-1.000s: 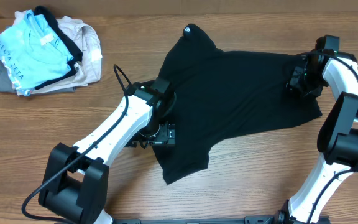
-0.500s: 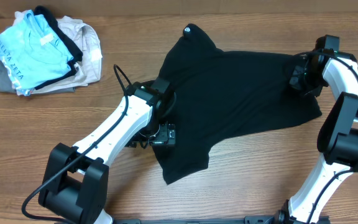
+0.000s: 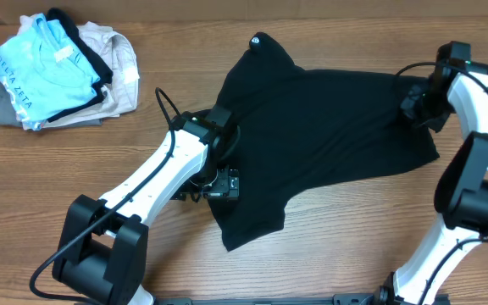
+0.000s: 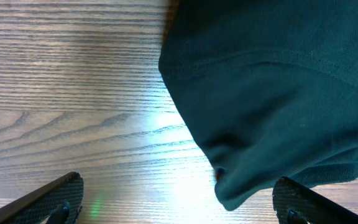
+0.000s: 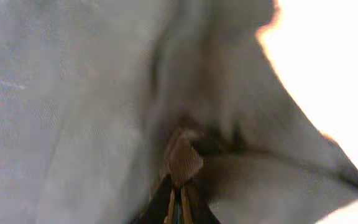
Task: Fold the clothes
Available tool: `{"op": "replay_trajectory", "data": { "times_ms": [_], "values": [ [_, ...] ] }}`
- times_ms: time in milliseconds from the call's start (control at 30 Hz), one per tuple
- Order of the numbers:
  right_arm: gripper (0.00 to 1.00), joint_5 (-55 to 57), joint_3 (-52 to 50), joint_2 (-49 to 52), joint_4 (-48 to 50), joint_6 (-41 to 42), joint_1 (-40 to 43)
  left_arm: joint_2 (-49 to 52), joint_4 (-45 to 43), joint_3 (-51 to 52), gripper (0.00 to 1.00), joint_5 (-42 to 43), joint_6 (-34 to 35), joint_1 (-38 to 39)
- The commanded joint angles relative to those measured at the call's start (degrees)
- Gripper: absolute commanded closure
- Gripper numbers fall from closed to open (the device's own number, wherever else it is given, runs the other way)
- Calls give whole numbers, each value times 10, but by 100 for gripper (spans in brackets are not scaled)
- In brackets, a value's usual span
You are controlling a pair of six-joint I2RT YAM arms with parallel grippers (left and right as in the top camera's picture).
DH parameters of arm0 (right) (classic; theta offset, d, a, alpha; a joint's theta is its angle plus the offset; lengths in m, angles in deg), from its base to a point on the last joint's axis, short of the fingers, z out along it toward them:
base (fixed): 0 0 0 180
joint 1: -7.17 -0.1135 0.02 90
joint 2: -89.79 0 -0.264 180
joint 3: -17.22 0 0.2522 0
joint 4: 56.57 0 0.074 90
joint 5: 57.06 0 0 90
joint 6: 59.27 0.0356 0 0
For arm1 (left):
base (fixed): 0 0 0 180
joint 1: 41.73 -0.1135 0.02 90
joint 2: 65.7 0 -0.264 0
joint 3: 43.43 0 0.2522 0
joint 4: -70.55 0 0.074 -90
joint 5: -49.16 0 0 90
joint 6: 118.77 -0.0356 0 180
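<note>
Table: wood-grain, carries everything listed here. Shirt: black, lying rumpled and unfolded across the middle and right of the table, with one lobe toward the far edge and another toward my near edge; I judge the fold has barely begun. Left arm: reaches in diagonally to the shirt's left edge. Right arm: bent over the shirt's far right corner. Pile: light blue, beige and grey garments at the far left, well apart from the shirt and no part of this job. Left gripper: jaws spread wide and holding nothing, low over bare wood, with the shirt's stitched edge lying between the fingers nearer the right one. Right gripper: pinched tight on shirt cloth at that corner; its wrist view shows fabric bunched around the closed tips. White mark: small, on the far lobe; I cannot tell what it is. Handling note: I would bring the left jaws down around the near edge and close before the right hand pulls. Then I would raise both corners together, just enough to draw the cloth taut and flat, keeping it off the left arm.
</note>
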State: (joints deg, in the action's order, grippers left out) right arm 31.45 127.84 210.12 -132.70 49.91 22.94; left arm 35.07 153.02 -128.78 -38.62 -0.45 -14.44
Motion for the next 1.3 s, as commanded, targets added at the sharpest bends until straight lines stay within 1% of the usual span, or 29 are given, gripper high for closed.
{"op": "replay_trajectory", "data": {
  "times_ms": [0, 100, 200, 367, 567, 733, 867, 967, 1067, 1100, 1167, 1200, 1267],
  "values": [
    [96, 31, 24, -78, -33, 77, 4, -3, 0, 3, 0, 6, -11, 1],
    [96, 37, 24, -109, -84, 87, 4, -3, 0, 3, 0, 5, -11, 1],
    [96, 50, 24, -130, -146, 115, 4, -3, -3, 3, 0, 6, -11, 1],
    [96, 73, 23, -137, -228, 146, 4, -3, -6, 3, 0, 5, -12, 1],
    [96, 112, 12, -148, -290, 176, 5, -3, -1, 3, 0, 7, -13, 1],
    [96, 133, -5, -195, -316, 184, 19, -3, 3, 3, 0, 6, -13, -1],
    [96, 149, -70, -274, -301, 183, 36, -3, -2, 3, 0, 7, -11, -7],
    [95, 146, -136, -325, -261, 166, 43, -3, -6, 3, 0, 8, -11, -7],
    [85, 121, -197, -351, -222, 164, 43, -3, -4, 3, 0, 10, -11, -7],
    [84, 116, -215, -352, -210, 164, 43, -3, -2, 3, 0, 11, -11, -7],
    [85, 105, -247, -351, -187, 164, 43, -3, 5, 3, 0, 17, -13, -7],
    [87, 98, -264, -351, -174, 165, 43, -3, 9, 3, 0, 19, -14, -7],
    [96, 91, -299, -351, -143, 173, 43, -3, 19, 3, 0, 19, -14, -6]
  ]
}}
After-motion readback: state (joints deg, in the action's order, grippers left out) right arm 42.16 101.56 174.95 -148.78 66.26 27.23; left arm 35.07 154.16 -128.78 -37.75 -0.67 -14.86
